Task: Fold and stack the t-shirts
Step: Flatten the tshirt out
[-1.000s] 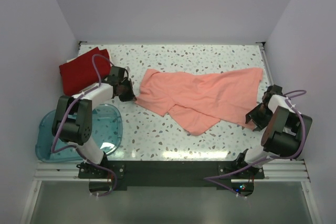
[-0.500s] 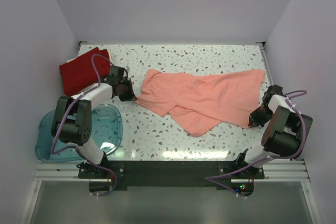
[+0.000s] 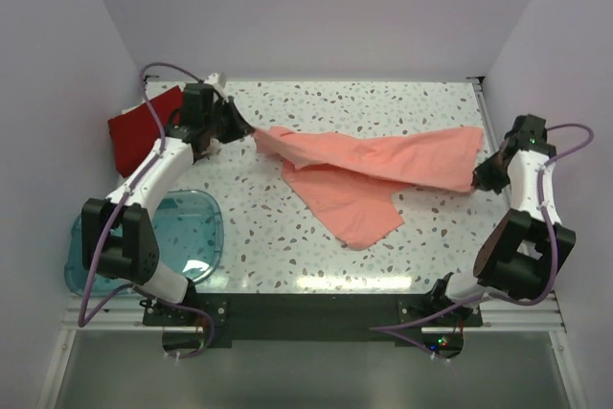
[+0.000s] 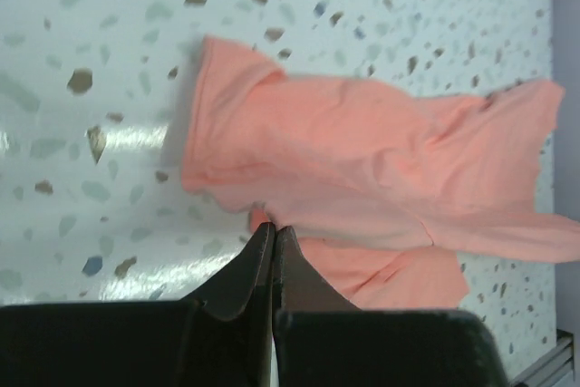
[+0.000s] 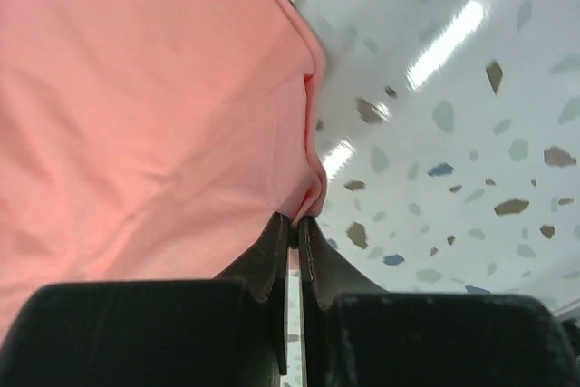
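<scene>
The salmon-pink t-shirt [image 3: 369, 171] lies mostly on the speckled table, its held edges lifted a little by both arms. My left gripper [image 3: 251, 131] is shut on the shirt's left edge; in the left wrist view the shirt [image 4: 362, 169] spreads out beyond the pinched tips [image 4: 274, 229]. My right gripper [image 3: 476, 182] is shut on the right edge, a fold of cloth [image 5: 145, 115] squeezed between its tips [image 5: 297, 220]. A deep red t-shirt [image 3: 144, 126] lies folded at the back left, partly behind the left arm. A little cream-white cloth shows from under the red shirt.
A translucent blue plastic tub [image 3: 182, 237] sits at the front left by the left arm's base. Walls close in the table [image 3: 287, 237] on the left, back and right. A metal rail runs along the near edge.
The right gripper has shut on the shirt's right edge. Both arms have lifted and swung toward the back, raising the shirt's held edges, with most of it still on the table.
</scene>
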Controlling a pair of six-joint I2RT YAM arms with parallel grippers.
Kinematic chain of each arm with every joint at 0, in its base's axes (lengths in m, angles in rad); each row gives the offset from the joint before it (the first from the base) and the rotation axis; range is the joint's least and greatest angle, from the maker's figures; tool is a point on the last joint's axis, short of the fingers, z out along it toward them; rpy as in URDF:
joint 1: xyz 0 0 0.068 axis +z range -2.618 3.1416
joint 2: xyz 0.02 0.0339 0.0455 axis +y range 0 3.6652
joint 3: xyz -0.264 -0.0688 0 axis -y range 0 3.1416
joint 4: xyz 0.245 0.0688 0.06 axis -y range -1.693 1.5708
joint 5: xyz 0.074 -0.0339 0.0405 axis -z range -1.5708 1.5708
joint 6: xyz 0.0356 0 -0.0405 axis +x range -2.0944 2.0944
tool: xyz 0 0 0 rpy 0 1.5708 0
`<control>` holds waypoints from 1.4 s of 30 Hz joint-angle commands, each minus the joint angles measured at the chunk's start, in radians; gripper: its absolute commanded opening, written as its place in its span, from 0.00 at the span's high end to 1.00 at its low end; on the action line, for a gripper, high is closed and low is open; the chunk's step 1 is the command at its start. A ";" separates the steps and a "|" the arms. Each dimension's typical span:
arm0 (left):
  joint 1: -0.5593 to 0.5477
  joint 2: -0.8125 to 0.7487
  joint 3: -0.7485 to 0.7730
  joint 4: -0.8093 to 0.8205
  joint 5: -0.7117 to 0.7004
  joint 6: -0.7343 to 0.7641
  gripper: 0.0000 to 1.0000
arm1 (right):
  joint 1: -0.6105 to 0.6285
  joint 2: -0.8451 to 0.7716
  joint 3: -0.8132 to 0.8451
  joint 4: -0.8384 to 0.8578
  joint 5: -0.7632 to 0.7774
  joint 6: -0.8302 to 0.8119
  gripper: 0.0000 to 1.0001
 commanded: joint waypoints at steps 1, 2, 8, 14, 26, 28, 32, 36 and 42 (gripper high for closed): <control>0.012 -0.003 0.169 0.109 0.039 -0.072 1.00 | -0.003 -0.039 0.216 -0.043 -0.031 0.017 1.00; 0.010 0.012 0.238 0.116 0.050 -0.081 1.00 | -0.003 -0.029 0.263 -0.052 -0.051 0.015 1.00; 0.012 0.061 0.552 0.111 0.068 -0.090 1.00 | -0.003 -0.010 0.619 -0.108 -0.067 -0.008 1.00; 0.012 0.012 0.755 0.080 0.038 -0.084 1.00 | -0.003 -0.127 0.832 -0.117 -0.039 -0.045 1.00; 0.012 -0.046 1.042 0.040 -0.047 -0.032 1.00 | -0.001 -0.177 1.057 -0.085 -0.074 0.015 1.00; 0.012 0.000 1.059 0.056 -0.038 -0.032 1.00 | -0.001 -0.165 1.011 -0.057 -0.106 0.036 1.00; 0.012 0.162 1.130 0.073 0.005 -0.033 1.00 | -0.001 -0.105 0.870 0.068 -0.143 0.069 1.00; 0.013 0.292 1.211 0.094 0.027 -0.040 1.00 | 0.001 -0.020 0.824 0.136 -0.169 0.089 1.00; 0.020 0.336 1.237 0.178 0.024 -0.055 1.00 | 0.010 0.053 0.879 0.158 -0.183 0.107 1.00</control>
